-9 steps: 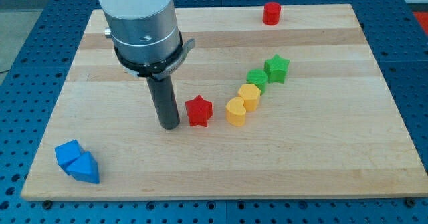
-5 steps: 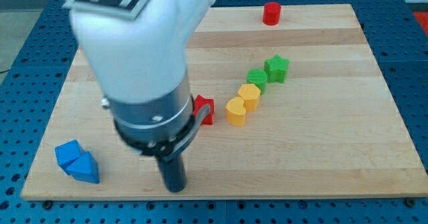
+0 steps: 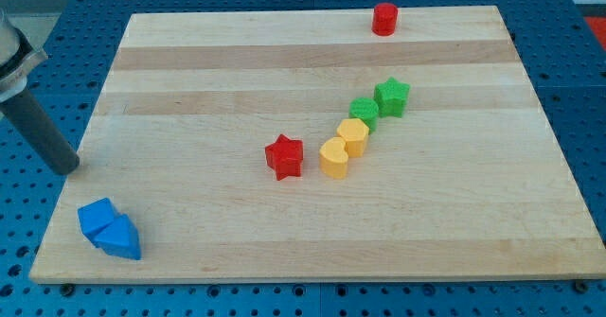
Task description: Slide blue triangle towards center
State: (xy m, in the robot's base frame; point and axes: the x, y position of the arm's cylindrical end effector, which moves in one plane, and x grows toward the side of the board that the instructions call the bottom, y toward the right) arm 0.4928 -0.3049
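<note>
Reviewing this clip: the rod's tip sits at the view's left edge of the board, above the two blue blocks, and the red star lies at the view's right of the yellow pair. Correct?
Not quite. In the camera view the red star lies at the view's left of the yellow pair, not the right. The rest holds: my tip is at the board's left edge, above the blue blocks.

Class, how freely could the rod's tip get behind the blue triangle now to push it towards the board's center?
Probably yes: my tip sits above the blue triangle, at the board's left edge, with only the adjoining blue block between them, crowding that side.
</note>
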